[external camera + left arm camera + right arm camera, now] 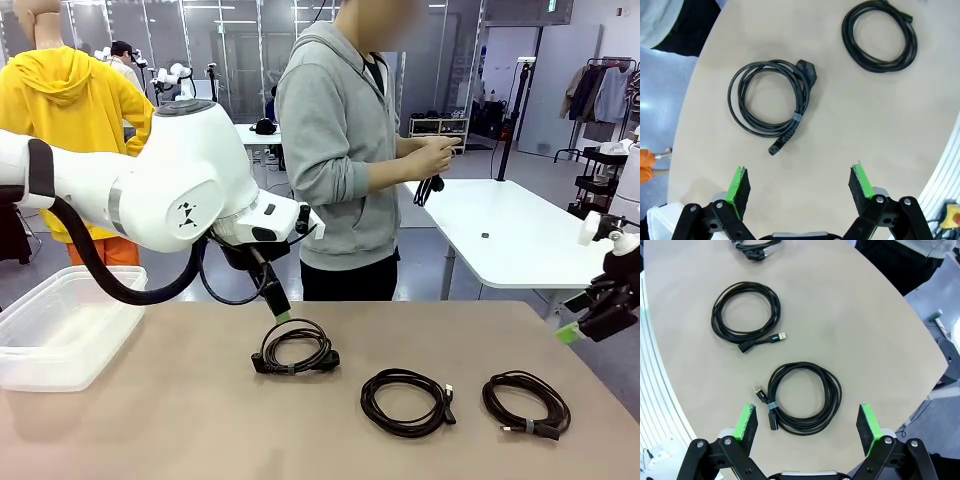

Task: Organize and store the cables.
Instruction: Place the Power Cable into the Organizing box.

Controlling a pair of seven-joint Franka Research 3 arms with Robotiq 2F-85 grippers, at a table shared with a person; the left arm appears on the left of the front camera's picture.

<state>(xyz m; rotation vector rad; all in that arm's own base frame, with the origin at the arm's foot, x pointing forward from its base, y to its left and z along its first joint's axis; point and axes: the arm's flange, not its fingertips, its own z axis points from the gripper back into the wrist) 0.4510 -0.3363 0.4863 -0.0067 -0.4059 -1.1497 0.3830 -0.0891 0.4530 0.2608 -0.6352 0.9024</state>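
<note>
Tabletop [180, 420] with three coiled cables [368, 402]

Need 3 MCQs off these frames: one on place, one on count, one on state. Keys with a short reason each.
1. Where is the clear bin?
A. at the robot's left end of the table
B. between two coils
C. in the person's hands

2. How many coils lie on the table?
A. two
B. three
C. five

3. How is the left gripper?
A. shut on a coil
B. open, nothing between its fingers
C. shut, empty

Key:
1 A, the front view shows the bin at the left end.
2 B, the plug-ended coil, middle coil and right coil lie in a row.
3 B, its green pads stand wide apart.
</note>
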